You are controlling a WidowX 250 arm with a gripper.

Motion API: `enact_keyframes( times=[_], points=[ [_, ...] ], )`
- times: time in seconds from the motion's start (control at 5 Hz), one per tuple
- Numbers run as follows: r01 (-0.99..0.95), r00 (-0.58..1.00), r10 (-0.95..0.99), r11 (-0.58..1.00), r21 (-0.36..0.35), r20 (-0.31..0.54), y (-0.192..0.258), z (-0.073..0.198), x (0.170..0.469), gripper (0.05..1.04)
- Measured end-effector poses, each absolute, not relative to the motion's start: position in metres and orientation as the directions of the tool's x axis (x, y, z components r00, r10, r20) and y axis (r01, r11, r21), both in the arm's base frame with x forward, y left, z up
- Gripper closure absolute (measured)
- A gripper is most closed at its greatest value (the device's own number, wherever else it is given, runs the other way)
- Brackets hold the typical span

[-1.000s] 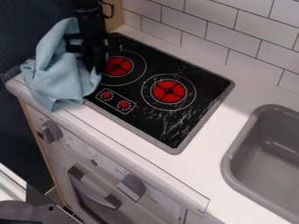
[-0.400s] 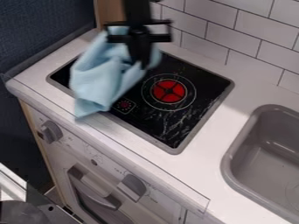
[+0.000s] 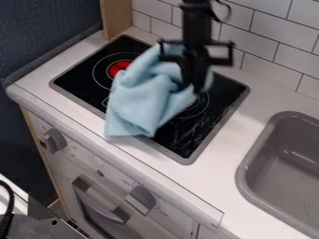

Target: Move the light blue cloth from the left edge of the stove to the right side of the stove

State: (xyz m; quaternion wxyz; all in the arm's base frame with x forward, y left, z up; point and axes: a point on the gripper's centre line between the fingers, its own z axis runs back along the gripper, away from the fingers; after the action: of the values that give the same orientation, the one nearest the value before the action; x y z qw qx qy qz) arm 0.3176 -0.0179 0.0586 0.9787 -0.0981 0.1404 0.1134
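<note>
1. White tiled wall stands along the back edge of the tabletop. The tabletop's front edge runs at a slant, from upper left to lower right.
2. The black stove is set into the tabletop, between its left corner and the grey sink. A white strip of tabletop separates stove and sink.
3. The light blue cloth is over the middle of the stove. From the tool it extends to the left and towards the front edge, and this slant is its long axis. Its lowest part overlaps the stove's front rim in the view; whether it touches there, I cannot tell.
4. The tool is at the cloth's right side, nearer to the back edge. It appears to be grasping the gathered upper part of the cloth.
</note>
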Motion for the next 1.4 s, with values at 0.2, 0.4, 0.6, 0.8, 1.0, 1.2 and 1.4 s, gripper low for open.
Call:
enact_keyframes(
  times=[0.2,0.4,0.6,0.8,1.0,1.2,1.4],
  points=[
    [-0.241,0.933,0.182,0.957,-0.161,-0.311,-0.042,0.046,0.319,1.032],
    [-0.215,0.942,0.153,0.958,-0.191,-0.298,-0.054,0.038,0.319,1.032],
    [-0.169,0.966,0.118,0.961,-0.217,-0.230,-0.053,0.025,0.309,1.013],
    [-0.081,0.987,0.040,0.962,-0.260,-0.159,-0.056,0.039,0.309,0.870],
    [-0.110,0.994,0.109,0.950,-0.293,-0.021,-0.059,0.068,0.299,0.624],
    [-0.169,0.977,0.196,0.948,-0.271,0.079,-0.052,0.088,0.293,0.308],
    [-0.161,0.975,0.193,0.956,-0.245,0.114,-0.045,0.079,0.287,0.081]
  ],
)
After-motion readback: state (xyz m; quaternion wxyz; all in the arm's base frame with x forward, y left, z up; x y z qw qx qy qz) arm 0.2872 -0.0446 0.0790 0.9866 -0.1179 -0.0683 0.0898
